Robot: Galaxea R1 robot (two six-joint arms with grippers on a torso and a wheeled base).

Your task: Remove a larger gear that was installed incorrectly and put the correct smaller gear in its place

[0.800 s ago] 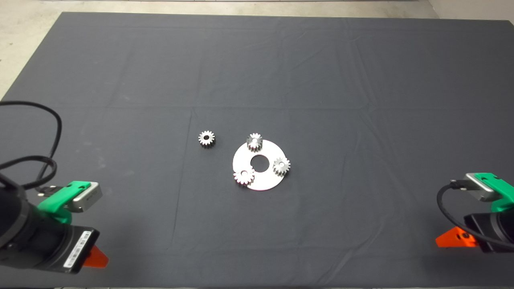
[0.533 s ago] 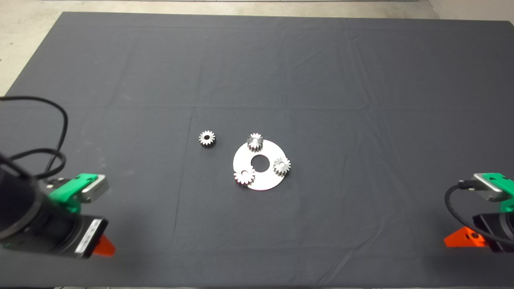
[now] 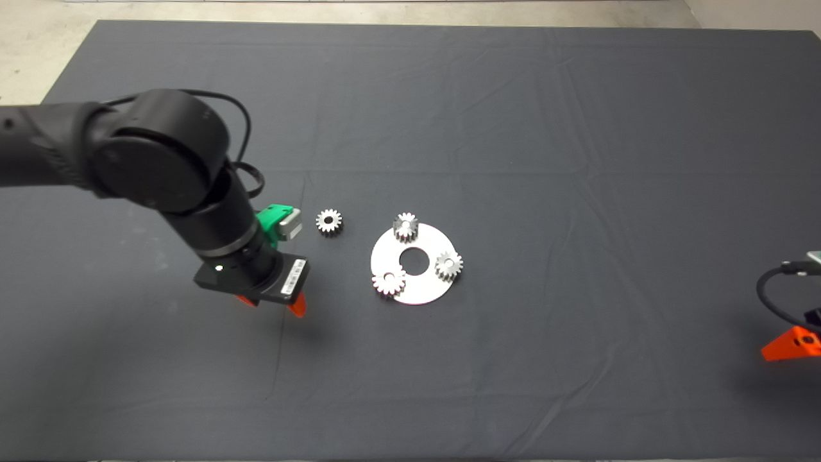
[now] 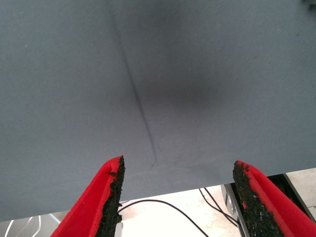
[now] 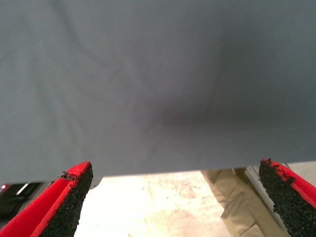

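A round silver plate [image 3: 428,289] lies mid-mat and carries three gears. The larger gear [image 3: 389,281], bright with long pointed teeth, sits on the plate's near left rim. Two short-toothed gears sit on its far rim [image 3: 405,226] and right rim [image 3: 449,264]. The smaller gear [image 3: 329,221] lies loose on the mat, left of the plate. My left gripper [image 3: 269,305] hangs over bare mat, left of the plate and nearer than the loose gear. It is open and empty, and its wrist view [image 4: 177,168] shows mat and pale floor. My right gripper [image 3: 792,343] waits at the right edge, open [image 5: 175,170].
The dark mat [image 3: 577,160] has creases and a seam line running past the left gripper. The left arm's black body [image 3: 160,151] reaches in from the left over the mat. Pale floor shows beyond the mat's far edge and in both wrist views.
My left arm has swung in from the lower left corner to the middle left of the mat, near the loose gear. My right gripper has drawn back toward the right edge.
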